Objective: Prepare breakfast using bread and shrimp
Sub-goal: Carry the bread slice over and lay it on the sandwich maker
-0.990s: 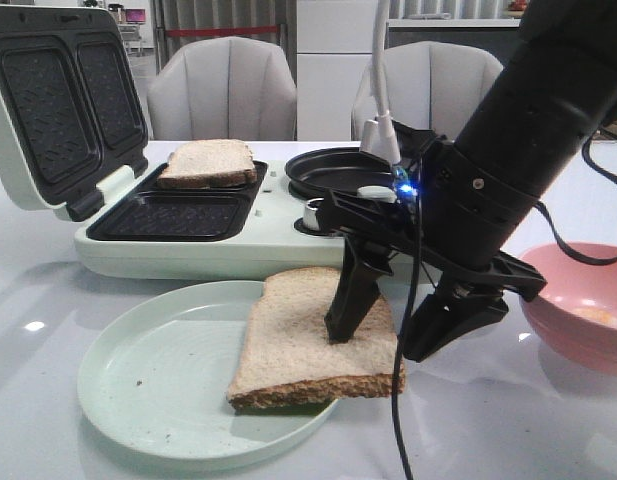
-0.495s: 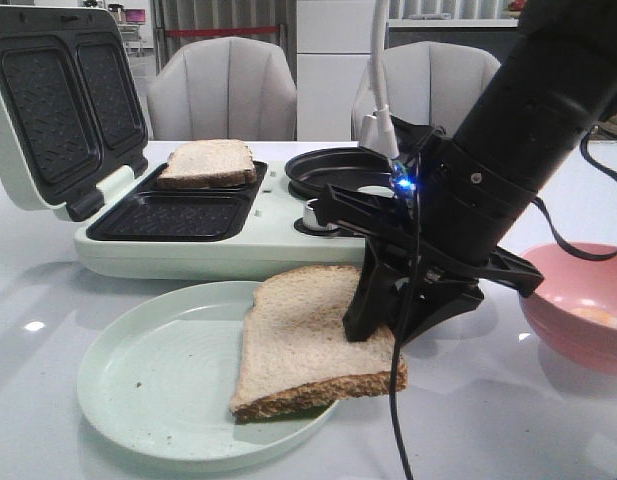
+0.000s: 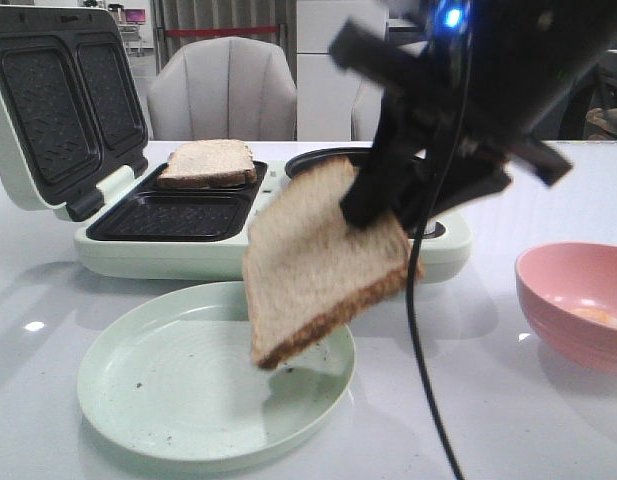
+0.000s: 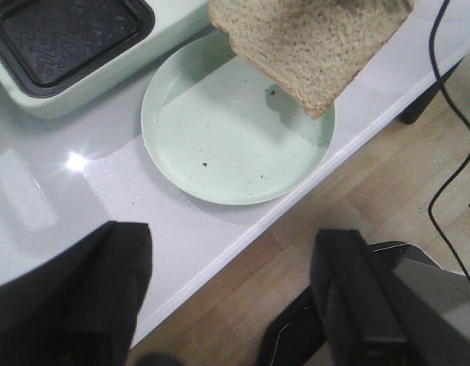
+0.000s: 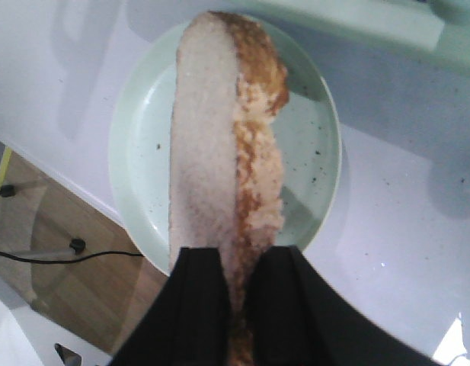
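While your right gripper (image 3: 388,205) is pinching one slice of bread (image 3: 313,262) by its upper corner, the front view is showing that slice hanging tilted in the air above the pale green plate (image 3: 168,400), clear of its surface. Behind the plate, a second bread slice (image 3: 208,162) is lying in the far tray of the open sandwich maker (image 3: 238,255); beside the plate, toward your right arm's side, a pink bowl (image 3: 578,300) is sitting on the white table (image 3: 508,420), with something pale orange inside that is too blurred to name.

From the left wrist, you are looking down at the plate near the table's edge, the lifted bread (image 4: 314,46) hanging over its rim. Your left gripper (image 4: 227,305) is standing wide apart, gripping nothing, its fingers (image 4: 97,297) well off the plate.

From the right wrist, your fingers (image 5: 208,305) are closing tightly on the slice (image 5: 219,152), seen edge-on over the plate (image 5: 143,191).
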Controlling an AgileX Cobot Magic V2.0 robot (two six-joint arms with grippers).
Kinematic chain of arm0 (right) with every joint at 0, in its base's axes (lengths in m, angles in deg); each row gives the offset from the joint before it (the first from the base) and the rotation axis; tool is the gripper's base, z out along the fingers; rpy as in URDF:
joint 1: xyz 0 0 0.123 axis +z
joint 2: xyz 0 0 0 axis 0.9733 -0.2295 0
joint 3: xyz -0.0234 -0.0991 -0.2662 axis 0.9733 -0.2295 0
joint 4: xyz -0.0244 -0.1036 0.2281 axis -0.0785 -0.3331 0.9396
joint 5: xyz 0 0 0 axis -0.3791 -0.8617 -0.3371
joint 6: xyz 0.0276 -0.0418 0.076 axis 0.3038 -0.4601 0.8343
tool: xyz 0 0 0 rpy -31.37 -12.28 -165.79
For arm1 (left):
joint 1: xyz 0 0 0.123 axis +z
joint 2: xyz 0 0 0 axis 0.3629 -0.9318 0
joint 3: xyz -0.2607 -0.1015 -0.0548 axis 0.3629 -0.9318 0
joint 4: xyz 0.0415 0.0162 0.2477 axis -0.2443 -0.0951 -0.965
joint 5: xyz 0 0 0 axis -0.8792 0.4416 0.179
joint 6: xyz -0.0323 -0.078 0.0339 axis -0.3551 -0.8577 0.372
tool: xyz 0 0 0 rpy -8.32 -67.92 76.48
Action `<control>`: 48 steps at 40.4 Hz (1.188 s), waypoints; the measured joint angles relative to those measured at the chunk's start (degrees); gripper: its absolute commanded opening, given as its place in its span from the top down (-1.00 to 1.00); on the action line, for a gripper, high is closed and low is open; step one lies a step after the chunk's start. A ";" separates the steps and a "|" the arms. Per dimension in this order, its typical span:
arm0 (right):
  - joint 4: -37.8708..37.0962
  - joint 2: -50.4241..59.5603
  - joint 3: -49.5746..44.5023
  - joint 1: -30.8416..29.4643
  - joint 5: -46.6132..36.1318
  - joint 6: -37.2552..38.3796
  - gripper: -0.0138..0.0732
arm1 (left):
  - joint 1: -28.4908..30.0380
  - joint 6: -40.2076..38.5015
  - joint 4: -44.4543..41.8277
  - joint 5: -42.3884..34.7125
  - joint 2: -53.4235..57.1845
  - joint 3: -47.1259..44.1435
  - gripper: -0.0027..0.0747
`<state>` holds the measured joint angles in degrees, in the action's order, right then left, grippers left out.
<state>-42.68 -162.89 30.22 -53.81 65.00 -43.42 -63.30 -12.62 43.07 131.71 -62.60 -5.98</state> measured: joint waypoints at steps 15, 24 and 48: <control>4.79 -5.15 10.20 2.10 -8.73 -0.43 0.58 | 0.00 0.00 0.00 0.00 0.00 0.00 -0.35; 9.79 -16.18 21.76 4.01 -11.98 -0.43 0.58 | 0.00 0.00 0.00 0.00 0.00 0.00 -0.35; 13.74 -36.64 37.24 5.58 -15.45 -0.54 -0.42 | 0.00 0.00 0.00 0.00 0.00 0.00 -0.35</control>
<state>-28.94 -199.53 67.47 -48.23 49.55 -43.96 -63.30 -12.62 43.07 131.71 -62.60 -5.98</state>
